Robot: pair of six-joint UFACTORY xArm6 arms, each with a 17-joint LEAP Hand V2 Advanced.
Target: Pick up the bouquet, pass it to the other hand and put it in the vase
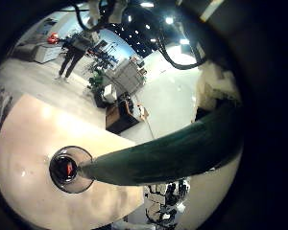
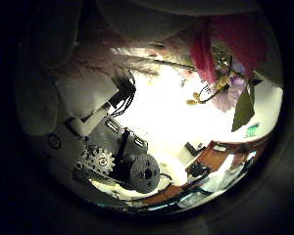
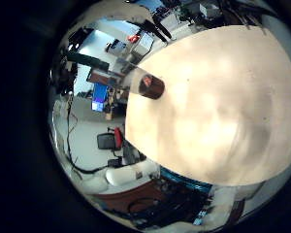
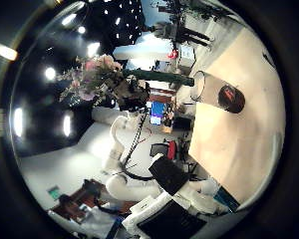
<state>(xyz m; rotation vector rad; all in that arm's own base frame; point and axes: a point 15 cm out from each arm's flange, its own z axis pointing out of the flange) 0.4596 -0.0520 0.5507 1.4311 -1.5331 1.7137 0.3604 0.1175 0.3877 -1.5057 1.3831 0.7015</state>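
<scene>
Bouquet (image 4: 98, 75) is up in the air, not on table (image 3: 213, 107). Seen from R thumb-side cam it hangs roughly upright, flower heads at the far end from the vase (image 4: 229, 98) and the wrapped stem (image 4: 169, 78) running toward it. L hand (image 2: 127, 168) has it: stem crosses right over the L palm (fills much of L little-finger view) and the flowers (image 2: 225, 44) sit close in the L thumb view, so I judge L hand clenched round the stem, tho finger wrap itself isn't clearly visible. R hand: none of it shows in its own cams, can't tell if released or clenched; both its views show nothing close to the palm, so it prob. holds nothing. It looks down on the table and vase from well apart. Key relation: the stem's long axis points at the vase. In the L little-finger view the stem tip (image 1: 86, 172) ends just beside the vase rim (image 1: 70, 168), seemingly over or at the mouth; can't tell if touching or already inside. Vase stands upright on the table, nr its edge. L hand is much the nearer to the vase, w/ vase lying out along the stem-end direction from the palm. Judgement: handover looks done and insertion is the step in hand. Next move needs the stem lowered and the tip kept centred on the mouth. Risk: tip catches the rim and knocks the vase over.
</scene>
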